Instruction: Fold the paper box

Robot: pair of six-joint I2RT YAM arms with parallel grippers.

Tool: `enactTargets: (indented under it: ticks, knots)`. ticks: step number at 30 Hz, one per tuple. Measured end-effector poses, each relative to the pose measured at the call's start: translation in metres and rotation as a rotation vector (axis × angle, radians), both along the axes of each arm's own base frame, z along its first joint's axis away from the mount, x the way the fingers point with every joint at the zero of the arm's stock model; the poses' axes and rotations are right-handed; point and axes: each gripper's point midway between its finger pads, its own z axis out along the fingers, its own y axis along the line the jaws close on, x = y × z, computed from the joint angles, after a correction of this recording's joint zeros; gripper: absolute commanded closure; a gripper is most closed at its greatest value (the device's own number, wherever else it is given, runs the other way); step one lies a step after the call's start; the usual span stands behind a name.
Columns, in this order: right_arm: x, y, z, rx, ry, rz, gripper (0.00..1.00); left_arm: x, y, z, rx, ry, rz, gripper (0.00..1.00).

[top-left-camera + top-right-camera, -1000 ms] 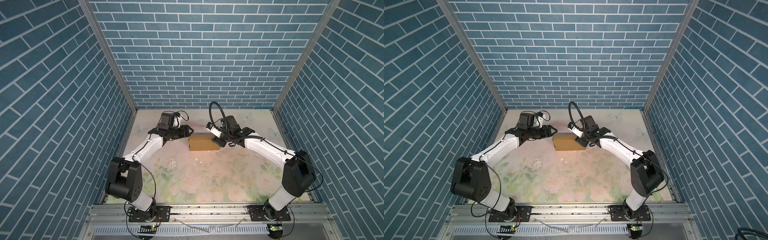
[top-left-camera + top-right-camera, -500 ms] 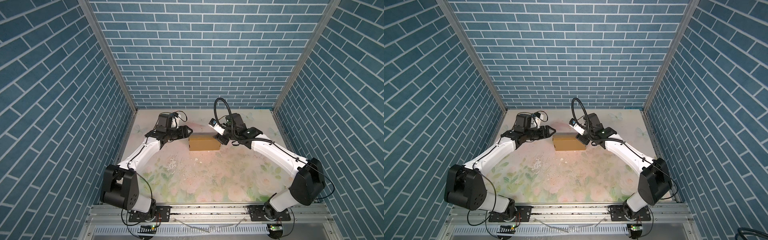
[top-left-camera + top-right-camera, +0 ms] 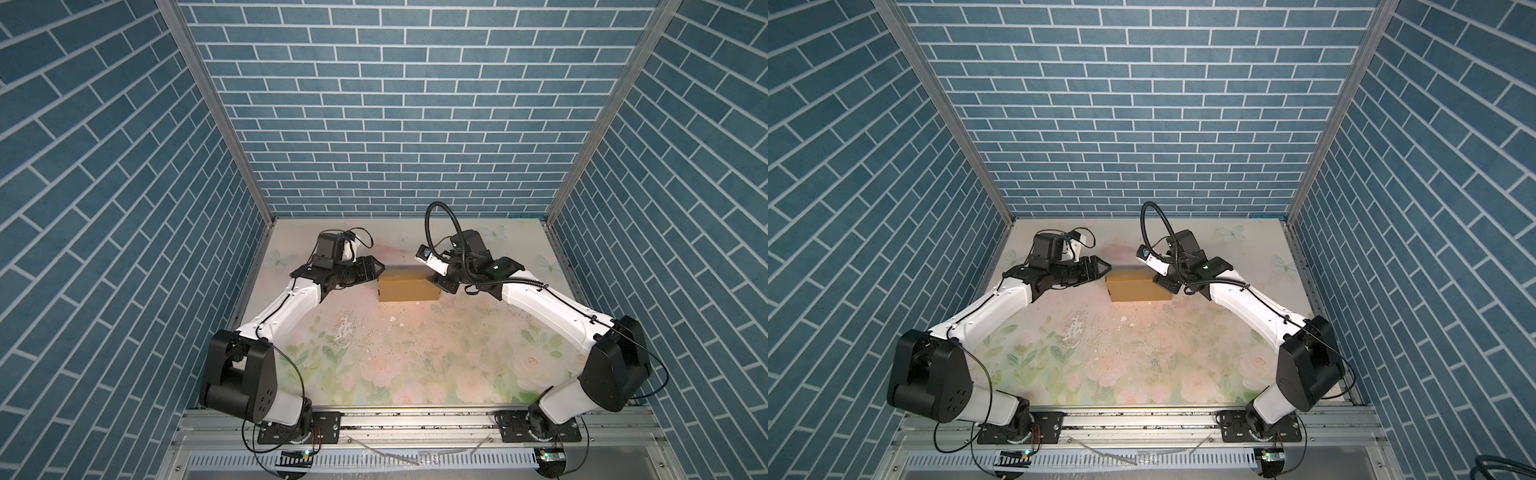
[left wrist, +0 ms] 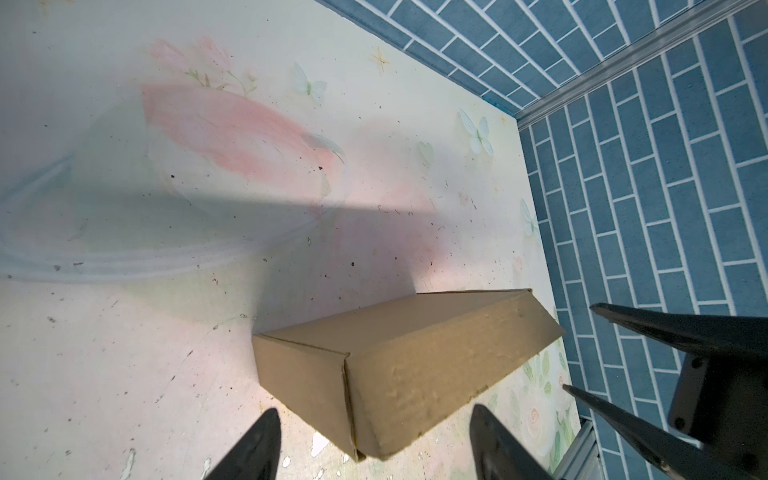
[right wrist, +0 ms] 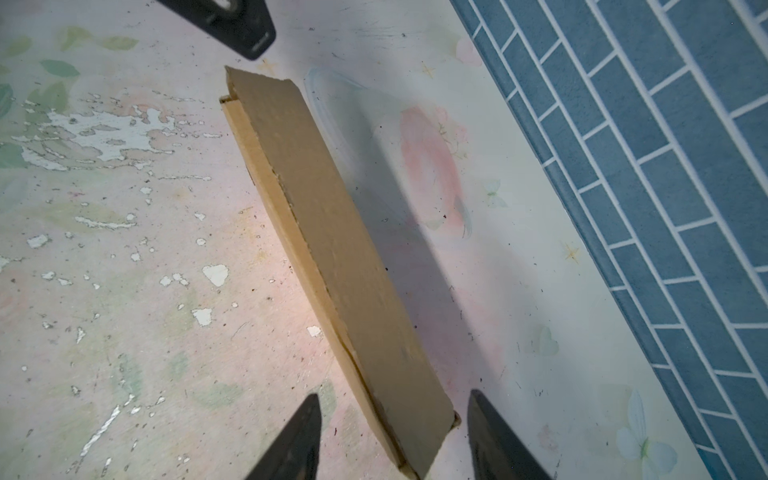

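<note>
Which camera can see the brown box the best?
The left wrist view: the paper box sits close, showing two faces and a corner seam. The right wrist view shows it lengthwise; both top views show it small.

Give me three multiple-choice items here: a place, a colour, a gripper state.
1. Where is the paper box on the table?
A. Between the left gripper and right gripper, toward the back wall
B. At the table's front edge
C. In a front corner
2. What colour is the box?
A. White
B. Blue
C. Plain brown
3. How do the left gripper's jaws stand?
A. Shut on the box
B. Open
C. Shut, empty
1 A: both top views show it there. 2 C: bare cardboard in every view. 3 B: the left wrist view shows its fingers wide apart.
</note>
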Motion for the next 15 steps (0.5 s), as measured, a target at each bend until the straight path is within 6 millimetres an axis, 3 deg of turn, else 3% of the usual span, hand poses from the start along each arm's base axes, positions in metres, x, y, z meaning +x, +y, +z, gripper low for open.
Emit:
enactTargets:
  ticks: [15]
  knots:
    - [-0.005,0.017,-0.034,-0.078,0.008,0.075,0.51,-0.004,-0.002,-0.004,-0.016,0.019,-0.009,0.28]
